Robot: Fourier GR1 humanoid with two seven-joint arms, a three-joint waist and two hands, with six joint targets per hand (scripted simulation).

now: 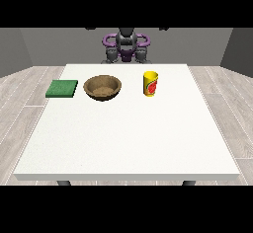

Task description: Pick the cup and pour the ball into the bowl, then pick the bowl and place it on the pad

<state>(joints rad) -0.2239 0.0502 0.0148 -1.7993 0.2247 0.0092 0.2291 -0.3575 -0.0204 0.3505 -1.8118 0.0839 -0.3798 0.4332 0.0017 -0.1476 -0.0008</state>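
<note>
A yellow cup [150,84] with a red mark stands upright right of the table's middle, towards the far side. The ball does not show; the cup's inside is hidden. Left of the cup sits a brown wooden bowl [103,96], with nothing visible in it. A flat green pad [62,88] lies further left, close to the table's left edge. The robot stands behind the far edge, both hands drawn in near its body: the hand at the view's left [112,55] and the hand at the view's right [142,55]. Neither touches anything.
The white table [128,143] stretches wide towards the camera in front of the three things. Grey wooden floor surrounds it on all sides.
</note>
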